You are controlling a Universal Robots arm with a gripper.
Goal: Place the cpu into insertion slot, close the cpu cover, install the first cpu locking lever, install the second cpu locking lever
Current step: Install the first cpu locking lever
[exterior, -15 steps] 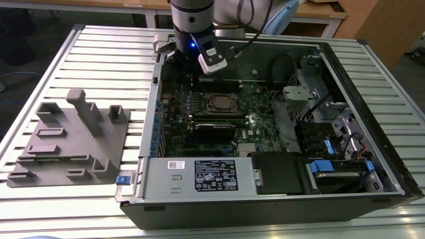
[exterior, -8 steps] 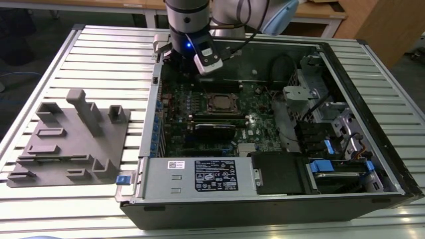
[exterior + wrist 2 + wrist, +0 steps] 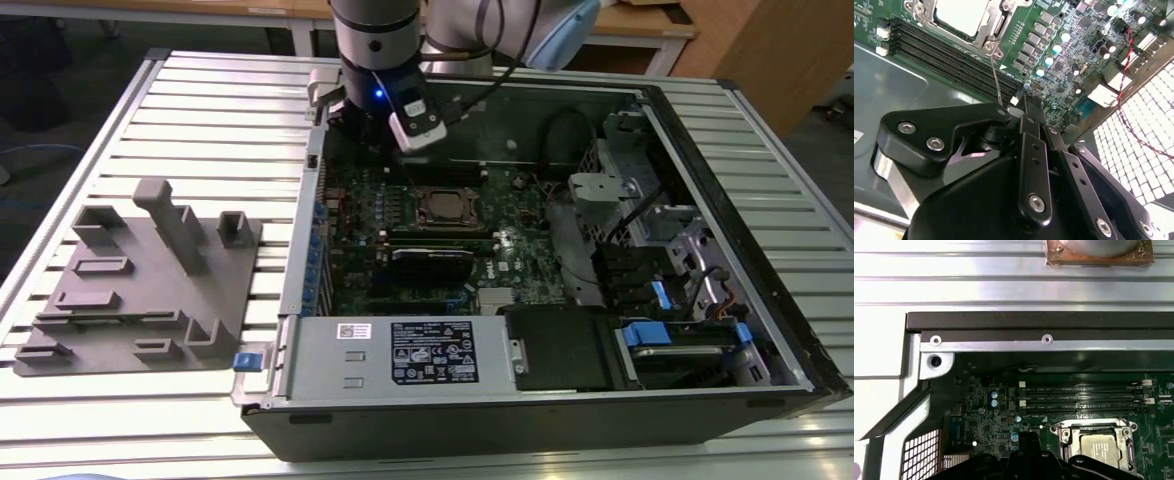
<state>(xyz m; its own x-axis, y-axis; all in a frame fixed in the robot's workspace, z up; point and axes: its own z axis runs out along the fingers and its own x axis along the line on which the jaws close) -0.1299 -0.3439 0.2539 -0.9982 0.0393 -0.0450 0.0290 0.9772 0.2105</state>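
The cpu sits in the insertion slot mid-board, with the cpu cover apparently down around it. The gripper hangs over the case's far side, its fingers drawn together. The thin wire locking lever ends right at them — whether it is pinched cannot be told. The lever step seems to be in hand. It likely wants a steady press along the rod's arc, clear of the memory slots — no sideways slip. Print on the black label at the near side is too small to read.
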